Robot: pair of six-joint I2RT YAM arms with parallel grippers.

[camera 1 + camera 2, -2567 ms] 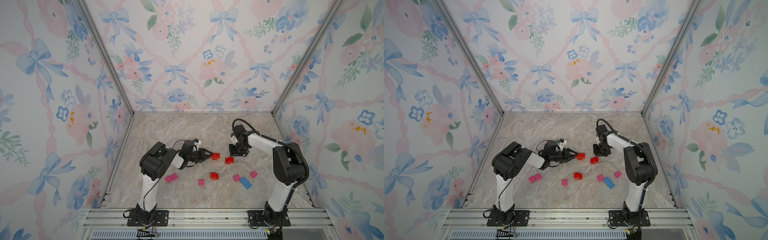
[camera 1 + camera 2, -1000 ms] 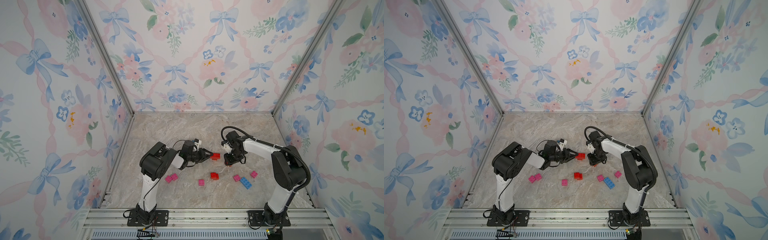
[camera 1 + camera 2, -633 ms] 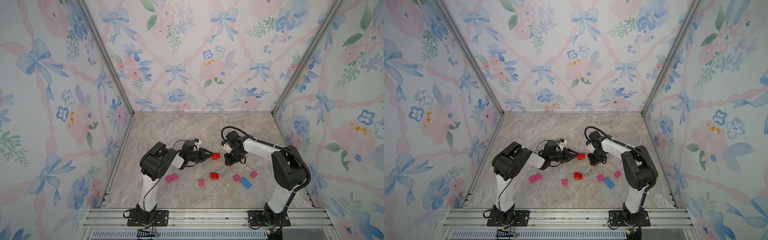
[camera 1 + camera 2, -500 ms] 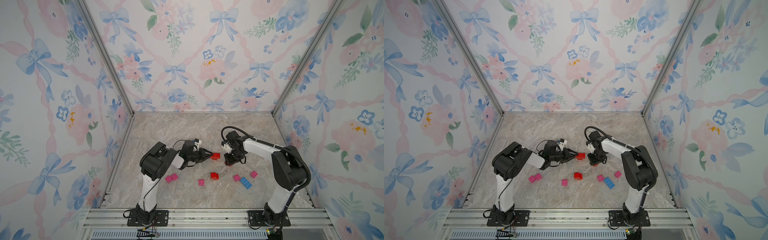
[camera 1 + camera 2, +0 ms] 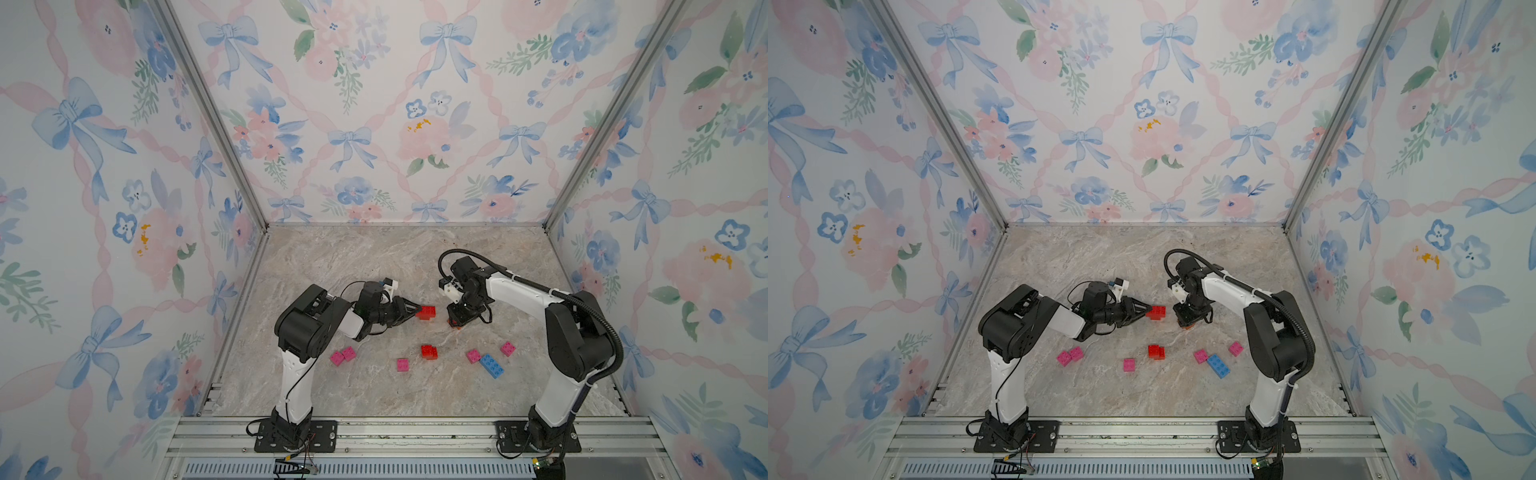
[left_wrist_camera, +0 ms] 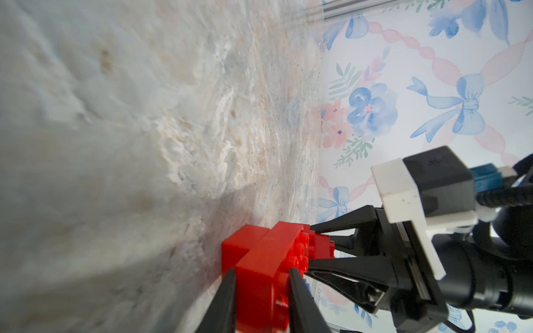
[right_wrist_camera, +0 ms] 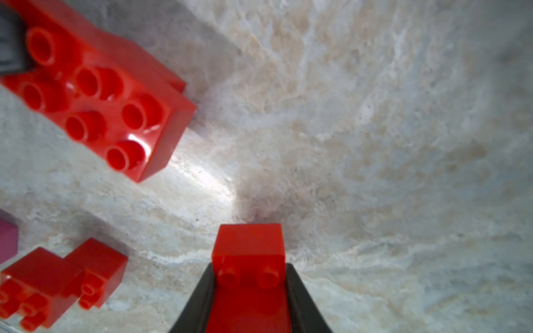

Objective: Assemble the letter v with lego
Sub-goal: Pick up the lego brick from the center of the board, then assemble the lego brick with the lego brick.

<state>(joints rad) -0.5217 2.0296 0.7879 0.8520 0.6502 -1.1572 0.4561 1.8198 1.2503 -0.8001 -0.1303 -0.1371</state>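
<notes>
My left gripper [image 5: 417, 311] lies low over the table, shut on one end of the long red lego brick [image 5: 427, 312]. In the left wrist view its jaws clamp the brick's sides [image 6: 261, 274], and a second red piece [image 6: 236, 250] sits under it against the table. My right gripper [image 5: 456, 323] points down just right of that brick, shut on a small red lego brick [image 7: 249, 248], studs facing the camera. The long red brick [image 7: 101, 95] is also in the right wrist view. Both grippers show in both top views, left gripper [image 5: 1147, 311], right gripper [image 5: 1185, 324].
Loose on the table nearer the front: a red pair of bricks [image 5: 428, 351], two joined pink bricks [image 5: 343, 356], single pink bricks [image 5: 402, 364] [image 5: 473, 355] [image 5: 508, 348], and a long blue brick [image 5: 491, 366]. Papered walls enclose three sides; an aluminium rail [image 5: 395, 432] runs along the front.
The right gripper moved to the small red brick and closed on it. The left gripper's jaws closed tighter on the long brick.
</notes>
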